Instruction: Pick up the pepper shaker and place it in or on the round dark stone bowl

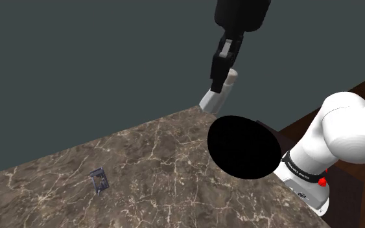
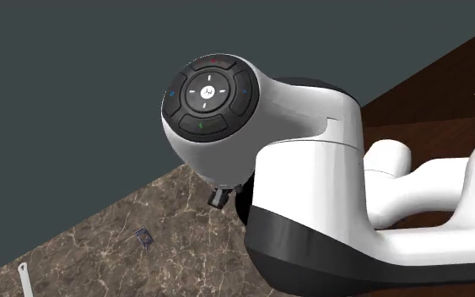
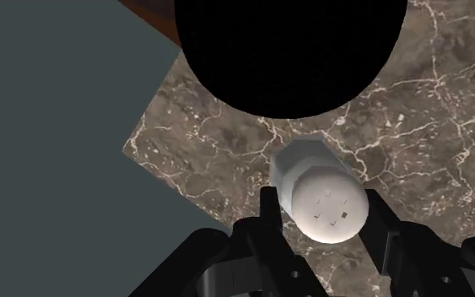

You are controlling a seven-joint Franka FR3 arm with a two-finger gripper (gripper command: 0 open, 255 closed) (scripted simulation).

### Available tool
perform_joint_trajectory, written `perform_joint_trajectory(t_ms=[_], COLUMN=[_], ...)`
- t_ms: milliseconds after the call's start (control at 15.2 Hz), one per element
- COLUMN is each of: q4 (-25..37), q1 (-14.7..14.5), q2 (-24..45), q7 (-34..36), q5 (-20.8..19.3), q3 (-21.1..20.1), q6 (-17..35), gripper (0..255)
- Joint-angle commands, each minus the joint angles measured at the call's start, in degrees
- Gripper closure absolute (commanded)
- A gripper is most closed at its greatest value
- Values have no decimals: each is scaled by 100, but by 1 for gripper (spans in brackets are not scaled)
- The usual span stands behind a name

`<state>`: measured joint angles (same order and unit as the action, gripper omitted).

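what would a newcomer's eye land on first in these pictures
A white shaker is clasped in the black pincer, tilted over the far corner of the brown marbled counter. Close by on the counter sits a round, pure black bowl. In the second exterior view, the arm's big white joint with its black round cap looms in front.
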<state>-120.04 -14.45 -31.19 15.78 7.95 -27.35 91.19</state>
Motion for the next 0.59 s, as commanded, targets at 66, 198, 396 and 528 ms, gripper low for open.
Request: perform_joint_trajectory(t_ms=[66, 198, 396, 528], q4=[-493, -747, -1057, -1242], q1=[-197, -325, -508, -530], q2=[-742, -1191, -1811, -1865], q7=[-131, -183, -228, -227], q5=[170, 241, 310, 340], q3=[218, 342, 504, 479], q6=[-245, -446, -772, -641], gripper=[255, 255, 255, 255])
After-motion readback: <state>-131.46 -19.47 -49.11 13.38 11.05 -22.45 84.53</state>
